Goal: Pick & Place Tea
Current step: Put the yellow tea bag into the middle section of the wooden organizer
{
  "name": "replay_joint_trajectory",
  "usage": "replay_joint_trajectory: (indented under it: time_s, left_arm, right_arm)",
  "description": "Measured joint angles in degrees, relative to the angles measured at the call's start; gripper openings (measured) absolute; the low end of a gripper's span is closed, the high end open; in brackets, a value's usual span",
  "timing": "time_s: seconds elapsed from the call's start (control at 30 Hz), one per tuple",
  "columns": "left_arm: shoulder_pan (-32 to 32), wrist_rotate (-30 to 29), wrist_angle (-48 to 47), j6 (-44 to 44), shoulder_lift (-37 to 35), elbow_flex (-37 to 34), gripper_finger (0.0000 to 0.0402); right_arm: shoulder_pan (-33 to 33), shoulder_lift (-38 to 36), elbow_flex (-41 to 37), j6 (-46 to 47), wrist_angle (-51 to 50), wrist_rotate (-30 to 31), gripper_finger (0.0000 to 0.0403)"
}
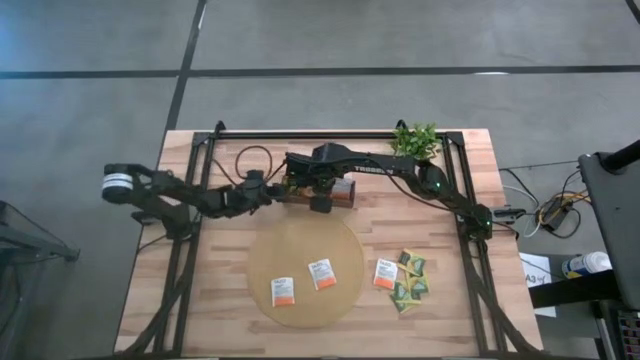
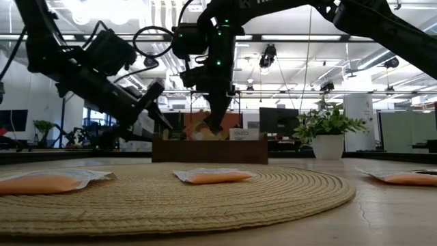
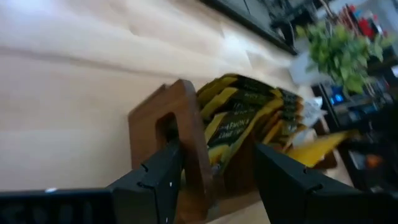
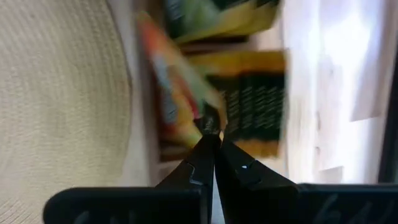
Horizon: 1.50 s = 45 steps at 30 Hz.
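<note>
Over tray (image 1: pixel 345 195): both end effectors

My fingers (image 3: pixel 286 180) are matt black plastic. The table (image 1: pixel 440 215) is pale, smooth wood planking. The tray (image 3: pixel 186 134) is dark brown wood with a smooth finish. The round mat (image 2: pixel 273 188) is coarse woven fibre. The tea sachets (image 2: pixel 212 177) look like smooth printed paper.

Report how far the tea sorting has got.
Done: the tray at the table's far side already holds yellow sachets. In hand: the right hand is shut on an orange sachet over the tray, while the left hand moves, part open, at the tray's end. Left: two orange sachets on the round mat, one beside it, and a small green pile.
</note>
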Motion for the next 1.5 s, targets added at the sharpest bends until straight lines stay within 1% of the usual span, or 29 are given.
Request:
replay_joint_trajectory:
  time_s: [0.1, 0.23, 0.37, 0.57, 0.63, 0.77, 0.93, 1.1, 1.2, 1.3, 1.37, 1.43, 1.5]
  left_arm:
    - [-0.5, 2.8, -0.1, 0.0, 0.4, 0.8, 0.0185]
    - [-0.9, 3.0, -0.3, 0.1, -1.3, 0.6, 0.0185]
    - [-0.9, 3.0, -0.3, 1.1, -3.7, 0.4, 0.0185]
    - [-0.9, 2.9, -0.2, 5.6, -7.4, 0.5, 0.0185]
    - [-0.9, 2.8, -2.9, 7.0, -8.4, 0.5, 0.0185]
    - [-0.9, 2.9, -8.4, 6.8, -8.5, 0.3, 0.0185]
    - [-1.0, 3.1, -8.2, 6.8, -8.3, 0.5, 0.0185]
    - [-1.5, 4.6, -8.1, 7.2, -8.5, 0.5, 0.0185]
    - [-2.6, 4.5, -7.6, 7.3, -9.8, 0.7, 0.0185]
    - [-3.9, 4.1, -7.5, 9.6, -11.8, 1.6, 0.0185]
    - [-4.4, 4.0, -9.7, 11.4, -13.0, 2.0, 0.0185]
    - [-4.6, 4.0, -11.9, 11.3, -14.0, 2.1, 0.0185]
    - [-4.8, 4.4, -10.9, 10.2, -14.8, 2.1, 0.0185]
  right_arm:
    - [0.1, -0.3, 0.0, -0.2, 0.0, 2.2, 0.0008]
    - [0.3, -1.0, 0.0, -1.6, -1.6, 4.4, 0.0008]
    - [0.3, -1.7, 0.0, -2.8, -4.9, 5.3, 0.0008]
    - [0.8, -2.8, 0.1, -2.7, -6.2, 5.2, 0.0008]
    - [0.9, -2.9, 0.2, -2.8, -6.2, 5.1, 0.0008]
    - [0.9, -2.9, 0.0, -3.0, -5.8, 5.1, 0.0008]
    - [0.9, -2.9, -0.4, -3.2, -5.5, 4.6, 0.0008]
    - [1.0, -2.9, -0.4, -3.1, -5.4, 3.2, 0.0008]
    - [1.3, -2.9, -0.4, -3.2, -5.6, 3.2, 0.0008]
    - [1.7, -2.8, -0.4, -3.2, -5.9, 3.2, 0.0008]
    - [1.8, -2.8, -0.4, -3.2, -6.2, 3.2, 0.0008]
    - [1.8, -2.8, -0.4, -3.2, -6.6, 3.2, 0.0008]
    - [1.9, -2.8, -0.4, -3.2, -7.4, 3.2, 0.0008]
